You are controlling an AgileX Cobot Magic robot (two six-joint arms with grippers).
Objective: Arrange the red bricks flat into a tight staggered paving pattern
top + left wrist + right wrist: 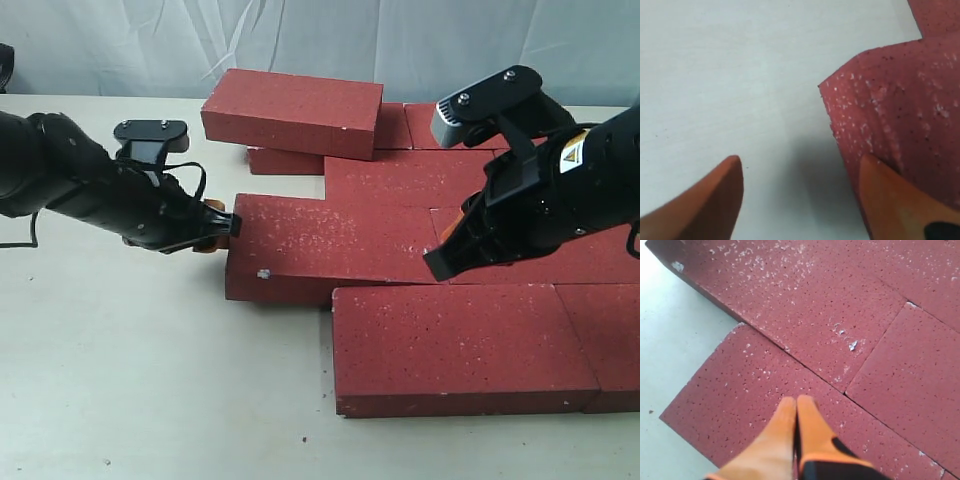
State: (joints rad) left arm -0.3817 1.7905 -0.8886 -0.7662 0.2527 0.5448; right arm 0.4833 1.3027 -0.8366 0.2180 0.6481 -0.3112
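Note:
Several dark red bricks lie flat together on the table. The middle brick (330,245) juts out to the left of the front brick (460,345). One more brick (292,112) rests raised on top of the back ones. My left gripper (222,225) is open at the middle brick's left end; in the left wrist view one orange finger (900,205) lies against that brick's corner (900,110), the other finger (715,200) is over bare table. My right gripper (440,262) is shut with nothing in it, its tips (797,410) well above the front brick (740,385) near its seam with the middle brick (805,300).
The pale table (120,360) stretches bare to the left and front of the bricks. A white curtain (150,40) hangs behind. A partly covered brick (285,160) lies under the raised one. More flat bricks (420,175) fill the back right.

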